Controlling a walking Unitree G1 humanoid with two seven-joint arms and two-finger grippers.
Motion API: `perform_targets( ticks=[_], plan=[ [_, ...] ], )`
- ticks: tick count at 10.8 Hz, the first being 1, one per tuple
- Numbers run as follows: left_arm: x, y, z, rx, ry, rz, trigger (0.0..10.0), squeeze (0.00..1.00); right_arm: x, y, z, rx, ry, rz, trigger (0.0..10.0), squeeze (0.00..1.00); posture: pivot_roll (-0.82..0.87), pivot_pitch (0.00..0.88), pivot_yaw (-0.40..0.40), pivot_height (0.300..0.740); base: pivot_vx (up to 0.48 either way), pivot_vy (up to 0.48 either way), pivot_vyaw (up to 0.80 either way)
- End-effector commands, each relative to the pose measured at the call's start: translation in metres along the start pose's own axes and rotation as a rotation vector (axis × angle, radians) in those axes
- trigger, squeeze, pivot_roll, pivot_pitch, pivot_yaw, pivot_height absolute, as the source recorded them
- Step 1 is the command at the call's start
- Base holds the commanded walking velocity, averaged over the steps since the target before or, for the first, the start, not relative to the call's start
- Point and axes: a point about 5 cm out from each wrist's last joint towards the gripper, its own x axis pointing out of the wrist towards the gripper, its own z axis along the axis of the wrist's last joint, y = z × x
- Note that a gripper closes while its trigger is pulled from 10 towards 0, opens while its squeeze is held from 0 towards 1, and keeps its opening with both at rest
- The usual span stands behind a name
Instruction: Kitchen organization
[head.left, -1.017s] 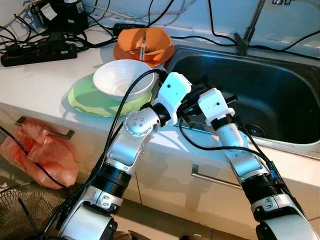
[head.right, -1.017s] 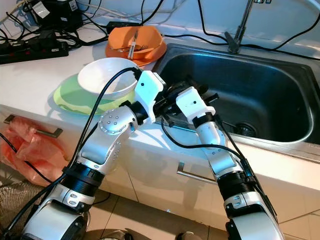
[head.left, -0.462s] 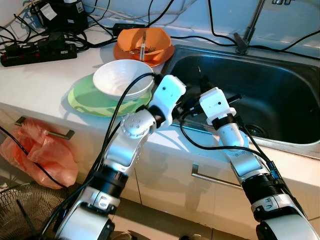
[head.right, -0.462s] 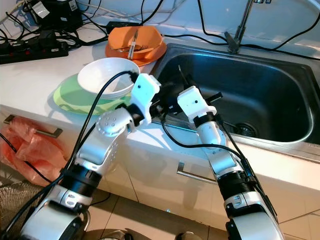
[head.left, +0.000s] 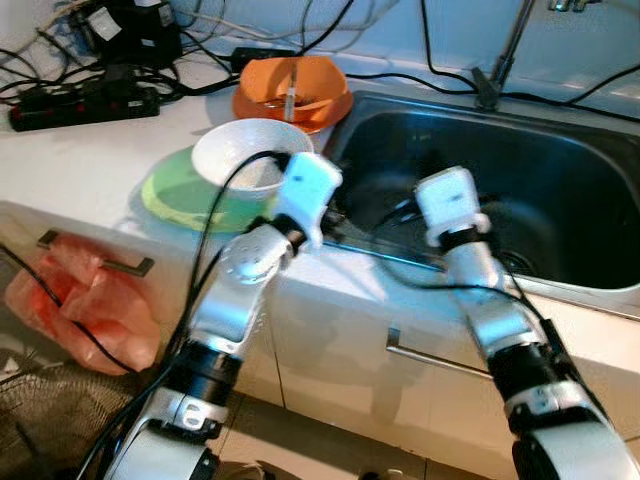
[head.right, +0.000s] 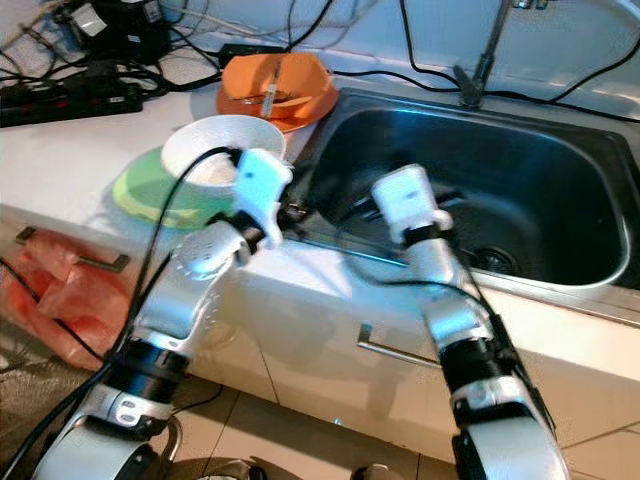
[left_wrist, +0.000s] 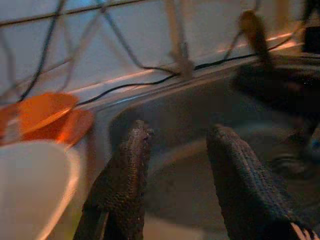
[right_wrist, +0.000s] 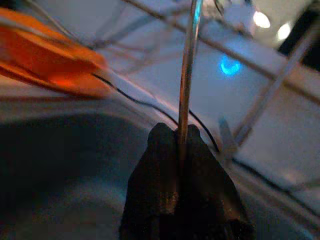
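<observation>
My right gripper (right_wrist: 176, 132) is shut on a thin metal utensil handle (right_wrist: 189, 75) that sticks up from between the fingers; it is held over the left part of the steel sink (head.left: 585, 292). My left gripper (left_wrist: 180, 131) is open with nothing between its fingers, at the sink's front left corner beside the white bowl (head.left: 243, 158). That bowl rests on a green plate (head.left: 178, 198). Behind them an orange bowl (head.left: 300, 82) holds a utensil. The head views are blurred.
A faucet (head.left: 500, 60) rises behind the sink. A black power strip (head.left: 85, 100) and tangled cables lie at the counter's back left. A red plastic bag (head.left: 75, 300) hangs by a drawer handle below the counter.
The two grippers, close together at the sink's front left a second ago, have drawn apart: left arm toward the white bowl, right arm rightward over the sink. The picture has blurred.
</observation>
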Motion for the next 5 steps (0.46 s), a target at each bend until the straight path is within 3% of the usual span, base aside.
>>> perform_targets(
  ticks=[1,2,4,5],
  plan=[
    [-0.002,0.003,0.001,0.011,-0.001,0.031,10.0,0.00,0.002,-0.008,-0.004,0.024,0.037,-0.043,9.0,0.00,0.00,0.070,0.018,0.740,0.000,0.000,0.00],
    [-0.004,0.002,-0.001,-0.016,0.008,0.037,10.0,0.00,0.003,-0.014,-0.013,0.060,0.111,-0.080,10.0,0.00,0.01,0.071,0.013,0.740,0.000,0.000,0.00],
    [-0.008,-0.002,-0.004,-0.030,0.019,0.033,10.0,0.00,0.000,-0.019,-0.027,0.119,0.213,-0.123,10.0,0.00,0.01,0.073,0.009,0.740,0.000,0.000,0.00],
    [-0.008,-0.003,-0.004,-0.034,0.017,0.037,10.0,0.00,0.000,-0.016,-0.027,0.134,0.213,-0.114,10.0,0.72,0.02,0.078,0.005,0.740,0.000,0.000,0.00]
  ],
)
